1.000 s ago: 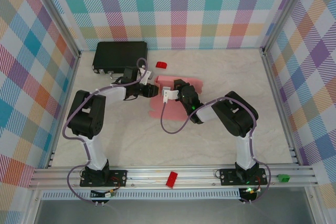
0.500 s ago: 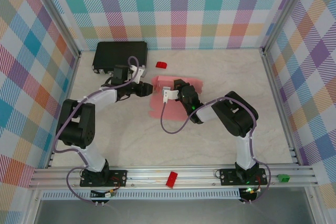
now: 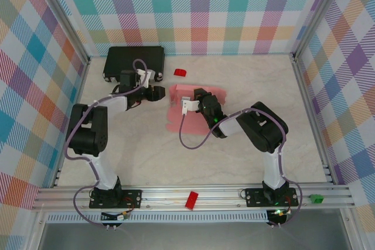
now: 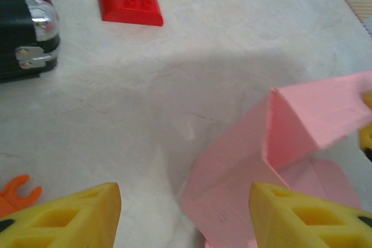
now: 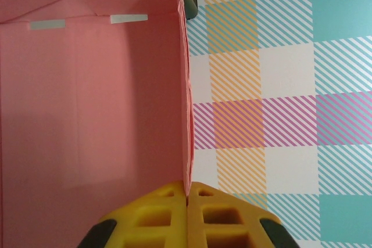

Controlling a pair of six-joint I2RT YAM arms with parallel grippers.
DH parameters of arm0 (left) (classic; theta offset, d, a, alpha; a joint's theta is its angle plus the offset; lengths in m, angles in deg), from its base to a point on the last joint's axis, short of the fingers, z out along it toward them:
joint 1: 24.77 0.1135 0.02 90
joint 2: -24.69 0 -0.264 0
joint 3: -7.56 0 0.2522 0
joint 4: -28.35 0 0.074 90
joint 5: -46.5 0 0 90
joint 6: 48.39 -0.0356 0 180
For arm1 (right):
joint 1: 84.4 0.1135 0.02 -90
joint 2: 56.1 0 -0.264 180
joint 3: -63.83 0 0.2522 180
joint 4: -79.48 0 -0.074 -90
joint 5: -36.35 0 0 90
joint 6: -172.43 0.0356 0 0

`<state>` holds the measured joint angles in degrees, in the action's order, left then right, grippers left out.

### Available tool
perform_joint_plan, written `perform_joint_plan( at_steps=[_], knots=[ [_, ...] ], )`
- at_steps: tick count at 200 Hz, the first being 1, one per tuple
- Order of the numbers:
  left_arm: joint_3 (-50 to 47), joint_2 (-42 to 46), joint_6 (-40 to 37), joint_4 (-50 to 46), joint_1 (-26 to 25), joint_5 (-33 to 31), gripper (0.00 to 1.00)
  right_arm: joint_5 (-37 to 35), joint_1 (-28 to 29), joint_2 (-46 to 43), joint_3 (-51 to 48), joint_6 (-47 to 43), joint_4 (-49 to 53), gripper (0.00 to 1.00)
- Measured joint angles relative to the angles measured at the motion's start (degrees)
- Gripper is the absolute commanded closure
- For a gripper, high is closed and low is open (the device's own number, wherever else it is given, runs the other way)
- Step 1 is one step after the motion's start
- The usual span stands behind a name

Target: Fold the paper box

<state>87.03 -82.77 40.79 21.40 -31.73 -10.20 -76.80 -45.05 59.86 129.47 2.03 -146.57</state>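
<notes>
the light-pink thin-card paper box (image 3: 176, 121) sits mid-frame, half-formed: one wall up, flaps flat. the right gripper (image 5: 188, 189) pinches that wall's edge; the left gripper (image 4: 185, 204) gapes empty beside it. most folding looks undone.

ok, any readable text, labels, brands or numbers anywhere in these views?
None readable in any view.
paper box: plain pink card, no legible print.
black case: no label or brand legible.
red block: studs only, no lettering visible.
</notes>
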Motion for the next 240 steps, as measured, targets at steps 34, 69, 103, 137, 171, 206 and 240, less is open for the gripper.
perform_joint_plan(
  at_steps=[34,69,103,137,171,206,240],
  knots=[
    [7.15,-4.02,0.0,-7.67,-0.02,-0.85,0.45,0.0,0.02,0.04,0.07,0.0,0.02,0.94],
    [12.46,-7.72,-0.31,-15.58,-0.26,-0.5,0.48,0.02,0.02,0.59,1.11,0.0,0.61,0.93],
    [13.97,-9.4,-1.29,-21.4,-0.63,0.68,0.48,0.02,0.0,0.7,1.4,0.0,0.87,0.93],
    [14.05,-9.4,-3.3,-23.74,-1.86,2.67,0.48,0.02,0.02,0.74,1.51,0.0,0.98,0.93],
    [14.05,-9.4,-4.92,-24.81,-3.78,3.82,0.48,0.02,0.02,0.79,1.6,0.0,1.03,0.93],
    [15.06,-9.4,-5.95,-24.92,-5.07,3.76,0.47,0.02,0.02,0.79,1.6,0.0,1.03,0.93],
    [15.28,-9.4,-6.54,-24.83,-5.9,3.54,0.48,0.02,0.02,0.79,1.6,0.0,1.03,0.93]
  ],
)
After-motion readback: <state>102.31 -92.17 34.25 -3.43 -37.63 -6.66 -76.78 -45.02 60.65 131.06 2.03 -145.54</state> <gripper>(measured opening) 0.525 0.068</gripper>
